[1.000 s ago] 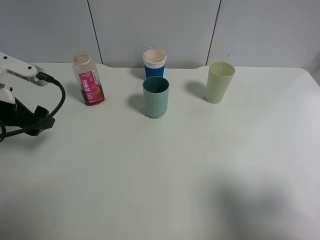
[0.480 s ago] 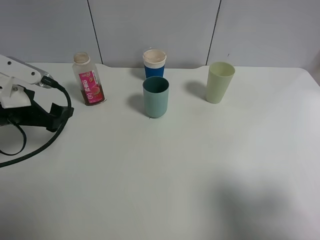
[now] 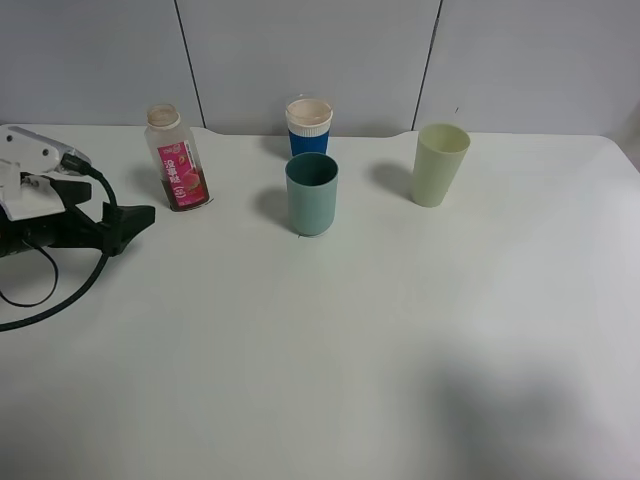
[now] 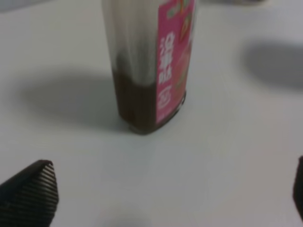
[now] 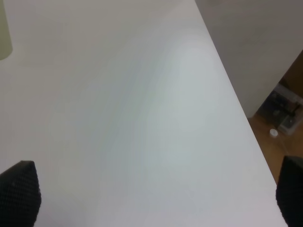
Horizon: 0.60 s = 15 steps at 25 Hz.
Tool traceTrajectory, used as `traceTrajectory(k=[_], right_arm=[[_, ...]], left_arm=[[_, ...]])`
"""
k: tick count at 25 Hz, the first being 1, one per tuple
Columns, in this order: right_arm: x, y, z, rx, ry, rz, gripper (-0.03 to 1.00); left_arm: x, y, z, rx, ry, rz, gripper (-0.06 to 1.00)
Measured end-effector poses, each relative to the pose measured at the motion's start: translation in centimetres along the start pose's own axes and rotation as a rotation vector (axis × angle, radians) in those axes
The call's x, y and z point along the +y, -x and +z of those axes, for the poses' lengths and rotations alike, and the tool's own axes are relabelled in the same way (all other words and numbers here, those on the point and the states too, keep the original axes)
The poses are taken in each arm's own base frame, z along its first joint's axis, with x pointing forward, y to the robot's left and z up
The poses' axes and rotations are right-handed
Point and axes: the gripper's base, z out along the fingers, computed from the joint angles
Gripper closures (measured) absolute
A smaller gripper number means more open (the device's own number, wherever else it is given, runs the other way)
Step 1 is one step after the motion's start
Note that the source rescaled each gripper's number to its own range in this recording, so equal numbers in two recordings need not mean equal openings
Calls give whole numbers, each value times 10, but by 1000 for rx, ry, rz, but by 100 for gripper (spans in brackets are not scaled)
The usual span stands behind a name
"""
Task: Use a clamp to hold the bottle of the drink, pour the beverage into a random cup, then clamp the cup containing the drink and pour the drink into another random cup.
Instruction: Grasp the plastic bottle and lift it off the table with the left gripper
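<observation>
The left gripper [image 3: 138,213] is released, jaws wide, near the bottle [image 3: 178,165], which stands upright at the back left of the table [image 3: 400,340]. An off-centre approach could tip it, spilling the drink [image 4: 135,104].

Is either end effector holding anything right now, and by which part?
Nothing is held. The left end effector is open, short of the bottle; the right end effector is open too.

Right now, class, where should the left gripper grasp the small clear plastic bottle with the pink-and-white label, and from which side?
Probably take the bottle round its straight labelled body, approaching level from the front-left, where the open left gripper is; it stands upright.
</observation>
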Motion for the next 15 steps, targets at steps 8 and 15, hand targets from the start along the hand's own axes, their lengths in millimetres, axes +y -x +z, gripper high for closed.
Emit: traceTrajectory(k=[8,15], right_arm=[[0,0,0,0,0,0,-3],[0,0,0,0,0,0,-3]], left_arm=[[22,2,18,-29,-18,56,-6],[29,5,42,-59,-151,201,-6]])
